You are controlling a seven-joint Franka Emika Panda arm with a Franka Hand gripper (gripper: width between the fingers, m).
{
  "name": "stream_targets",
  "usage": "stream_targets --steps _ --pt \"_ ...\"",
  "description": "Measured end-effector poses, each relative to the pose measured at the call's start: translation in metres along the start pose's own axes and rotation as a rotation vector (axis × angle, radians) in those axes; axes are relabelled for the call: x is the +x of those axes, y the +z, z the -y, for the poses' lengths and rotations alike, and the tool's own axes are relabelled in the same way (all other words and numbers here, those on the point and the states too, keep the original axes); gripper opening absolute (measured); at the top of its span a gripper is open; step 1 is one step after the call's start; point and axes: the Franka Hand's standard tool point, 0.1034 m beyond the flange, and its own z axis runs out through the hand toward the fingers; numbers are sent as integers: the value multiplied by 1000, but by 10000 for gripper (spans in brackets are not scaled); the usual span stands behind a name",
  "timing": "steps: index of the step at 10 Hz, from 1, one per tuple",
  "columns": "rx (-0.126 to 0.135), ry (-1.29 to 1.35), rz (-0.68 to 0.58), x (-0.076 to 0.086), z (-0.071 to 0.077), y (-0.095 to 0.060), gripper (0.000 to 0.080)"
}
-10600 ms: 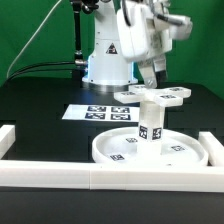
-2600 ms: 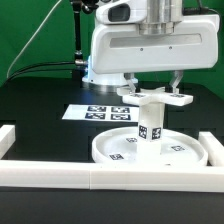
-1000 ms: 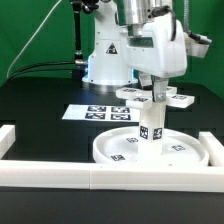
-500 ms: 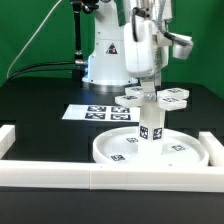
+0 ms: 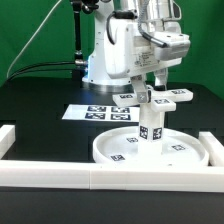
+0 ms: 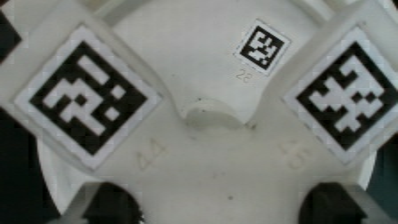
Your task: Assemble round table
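The large rimmed disc (image 5: 112, 152) lies flat near the front rail. The short cylinder leg (image 5: 150, 127) stands upright on its middle. The cross-shaped piece (image 5: 178, 97) sits on top of the leg, its arms level. My gripper (image 5: 152, 93) comes straight down onto the cross's hub and is shut on it. In the wrist view the cross-shaped piece (image 6: 214, 150) fills the picture with its tags, and my gripper (image 6: 231, 205) has a dark fingertip (image 6: 116, 205) on each side of the hub.
The marker board (image 5: 92, 112) lies behind the disc toward the exterior view's left. White border rails run along the front (image 5: 100, 178), the left (image 5: 8, 140) and the right (image 5: 215, 145). The robot base (image 5: 105, 60) stands behind.
My wrist has turned about the vertical axis and the cross-shaped piece has turned with it on top of the leg. The disc and the leg stay in place.
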Motion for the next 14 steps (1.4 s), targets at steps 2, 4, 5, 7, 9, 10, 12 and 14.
stream_targets --steps 2,4,5,7,9,10,12,14 --pt "-2 -23 1 0 -1 1 566" --pt "-12 -68 6 -3 -2 -3 623" --pt "-20 -94 19 -6 -2 -14 644" --pt "-3 -99 41 -8 0 -20 648" --pt "-5 -143 39 -8 -1 -19 649" --pt "-5 -233 38 -8 -1 -18 649" --pt "-75 -576 30 -9 -4 -19 649" --pt "-115 -826 49 -16 -6 -24 649"
